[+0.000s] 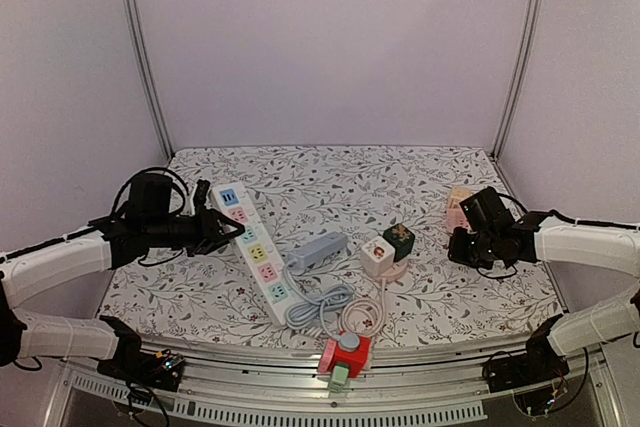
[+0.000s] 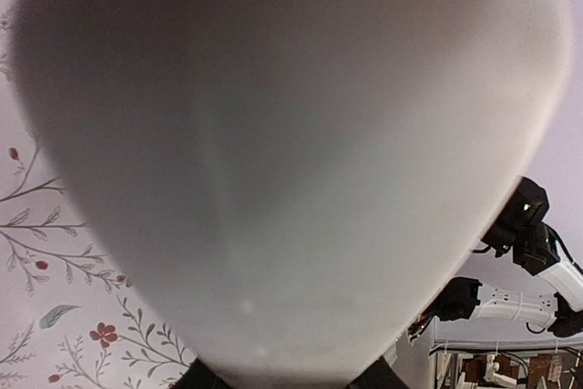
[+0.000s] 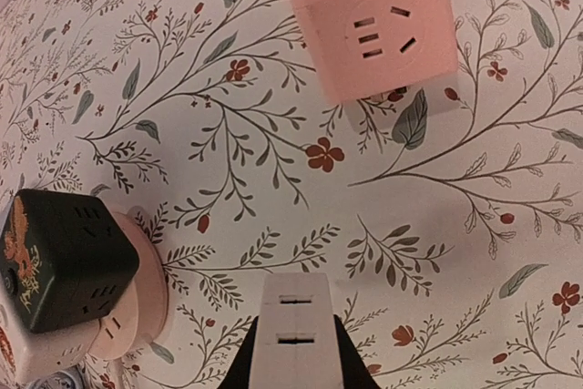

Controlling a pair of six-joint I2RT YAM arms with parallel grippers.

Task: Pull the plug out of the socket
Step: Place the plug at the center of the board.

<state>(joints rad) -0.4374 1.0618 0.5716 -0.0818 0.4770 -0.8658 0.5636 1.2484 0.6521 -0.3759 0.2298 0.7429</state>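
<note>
Right wrist view shows the right gripper (image 3: 296, 363) squeezing the white plug (image 3: 296, 316), free of the pink socket (image 3: 369, 25) on the far right. Pulling looks done. The left gripper (image 1: 218, 225) is holding the power strip (image 1: 258, 252).

No readable text or numbers to be found here tbh; only a gold emblem is seen on the dark green cube socket (image 3: 55, 257), too blurred to be read.

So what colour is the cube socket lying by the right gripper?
The cube socket is pale pink, clearest in the right wrist view.
</note>
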